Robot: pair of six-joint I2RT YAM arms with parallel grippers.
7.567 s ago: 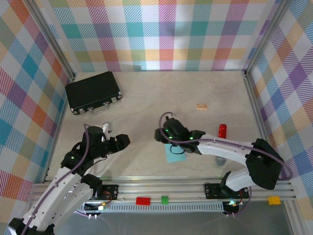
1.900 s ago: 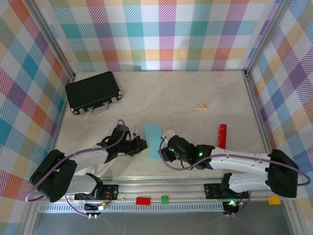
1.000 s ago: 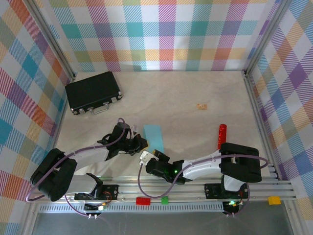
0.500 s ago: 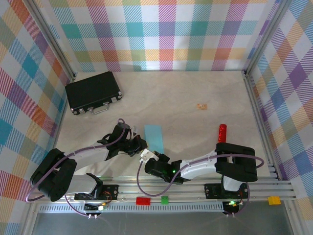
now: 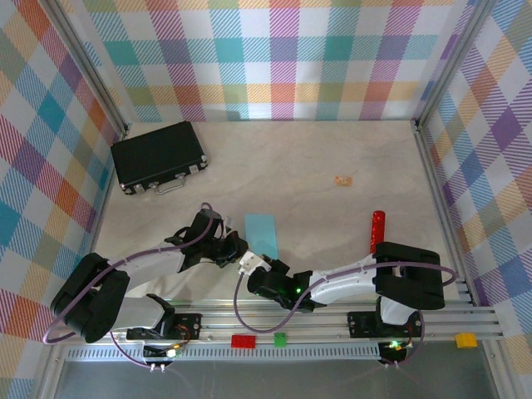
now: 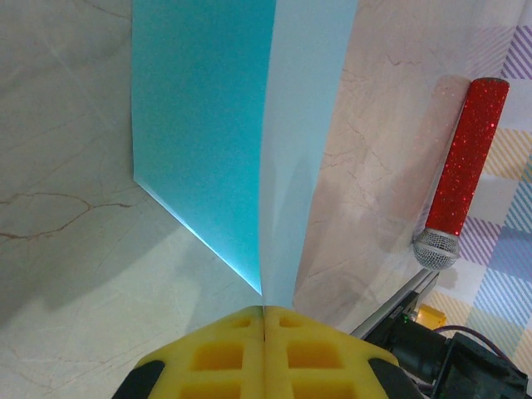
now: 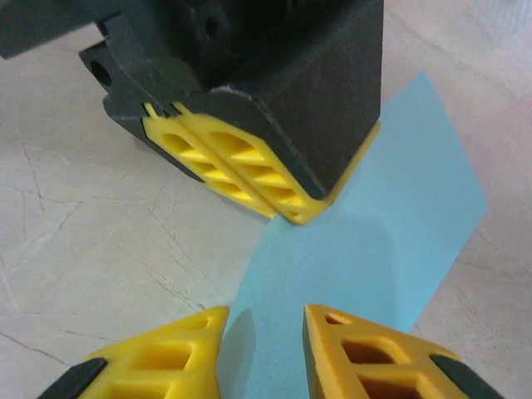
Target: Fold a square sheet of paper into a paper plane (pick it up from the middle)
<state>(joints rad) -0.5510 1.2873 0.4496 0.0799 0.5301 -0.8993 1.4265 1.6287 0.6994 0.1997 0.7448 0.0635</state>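
Since two seconds ago your right arm [image 5: 357,278] has swung off the sheet's right side; it now lies low along the near rail, elbow bent, reaching leftward. At far left the black case [image 5: 158,155] sits by the wall. Your left arm [image 5: 150,266] stretches low across the bench [image 5: 316,150], its hand [image 5: 238,248] pressed together on the near corner of the square sheet of paper [image 5: 261,232], which lies folded in two as a narrow strip at mid-bench. Just nearer, your right hand [image 7: 264,320] points at the sheet's near end, fingers slightly apart with that edge between them. Farther right lie the tan scrap [image 5: 342,179] and the red microphone [image 5: 378,230].
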